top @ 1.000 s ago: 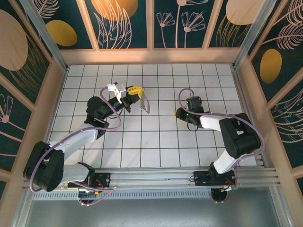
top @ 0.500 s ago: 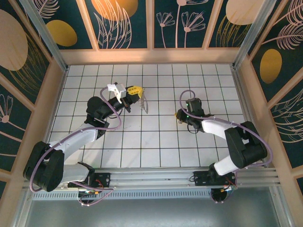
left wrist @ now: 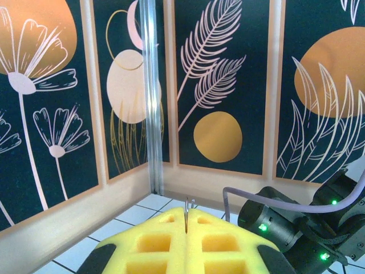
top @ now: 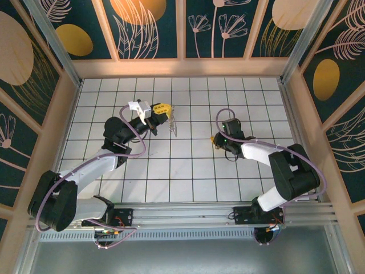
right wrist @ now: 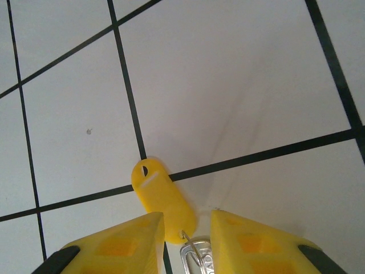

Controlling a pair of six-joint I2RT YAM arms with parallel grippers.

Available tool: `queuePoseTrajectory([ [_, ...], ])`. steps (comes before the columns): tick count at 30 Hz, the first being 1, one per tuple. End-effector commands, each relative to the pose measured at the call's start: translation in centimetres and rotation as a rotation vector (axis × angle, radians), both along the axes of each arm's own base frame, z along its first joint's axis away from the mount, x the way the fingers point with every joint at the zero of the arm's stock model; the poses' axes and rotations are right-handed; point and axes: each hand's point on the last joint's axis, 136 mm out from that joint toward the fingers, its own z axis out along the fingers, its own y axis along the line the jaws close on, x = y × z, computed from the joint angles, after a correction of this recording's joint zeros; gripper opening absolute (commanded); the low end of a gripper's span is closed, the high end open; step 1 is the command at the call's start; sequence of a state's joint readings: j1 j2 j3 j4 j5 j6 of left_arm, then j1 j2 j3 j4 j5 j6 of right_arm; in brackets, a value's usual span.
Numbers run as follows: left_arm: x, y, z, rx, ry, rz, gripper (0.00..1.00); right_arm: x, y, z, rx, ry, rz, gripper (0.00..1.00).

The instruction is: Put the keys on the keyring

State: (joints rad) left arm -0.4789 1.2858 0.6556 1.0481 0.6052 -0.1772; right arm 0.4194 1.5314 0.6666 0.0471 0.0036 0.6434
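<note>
left gripper [left wrist: 187, 242] pinches keyring [left wrist: 187, 212] | right gripper [right wrist: 187, 242] narrow, straddling key [right wrist: 161, 193], at 3 o'clock of keyring | we fear an off-centre squeeze shoves it toward 11 o'clock, missing the grip

You are in a lab robot cell: gridded white floor [top: 188, 171], printed botanical wall panels [top: 154, 34], aluminium mounting rail [top: 188, 212].
</note>
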Motion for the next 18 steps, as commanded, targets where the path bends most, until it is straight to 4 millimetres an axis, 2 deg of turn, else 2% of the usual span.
queuePoseTrajectory([
  [1, -1.1, -0.1, 1.9, -0.036, -0.065, -0.032, 0.00, 0.3, 0.3, -0.2, -0.003, 0.013, -0.019, 0.28],
  [14, -1.2, -0.1, 1.7, -0.036, -0.071, -0.035, 0.00, 0.9, 0.8, -1.4, -0.018, 0.041, -0.011, 0.27],
  [18, -1.2, -0.2, 1.7, -0.035, -0.071, -0.037, 0.00, 0.9, 0.8, -1.6, -0.025, 0.048, -0.008, 0.23],
])
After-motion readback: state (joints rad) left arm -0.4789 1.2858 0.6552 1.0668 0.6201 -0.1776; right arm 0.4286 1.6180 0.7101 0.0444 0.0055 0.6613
